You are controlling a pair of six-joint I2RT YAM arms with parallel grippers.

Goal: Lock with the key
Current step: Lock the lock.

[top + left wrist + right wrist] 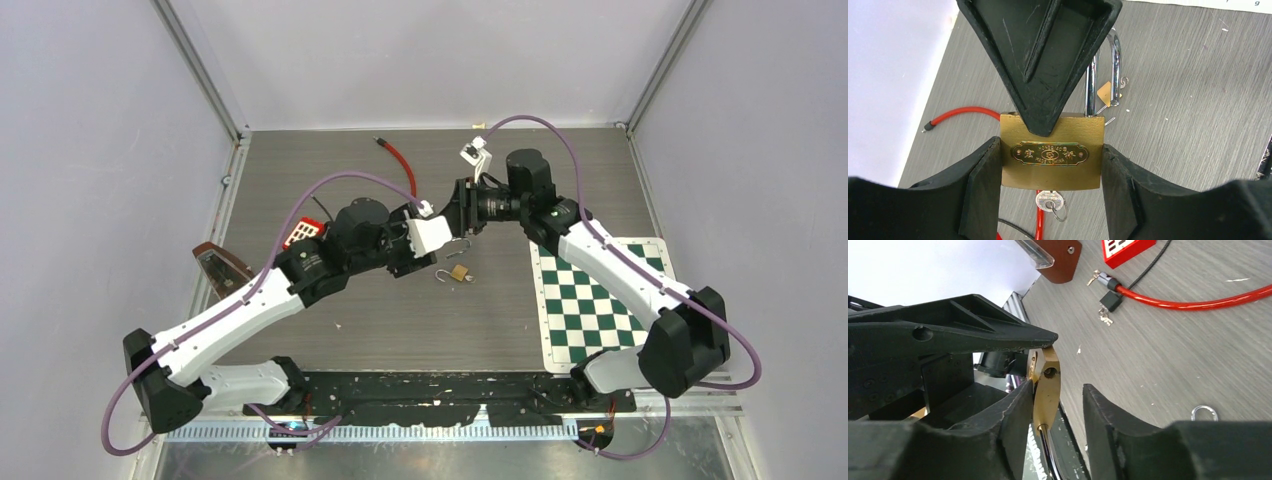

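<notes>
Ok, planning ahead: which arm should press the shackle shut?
Right. The left fingers clamp the brass padlock by its sides; the right fingers straddle its open shackle end, free to press.

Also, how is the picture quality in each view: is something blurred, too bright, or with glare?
Left wrist view: the padlock is sharp, its engraved plate crisp, with glare on the chrome shackle. Right wrist view: the wall is overexposed, the right gripper's fingers are soft. Top external view: even light on the table, faint shadows, small details lost.
</notes>
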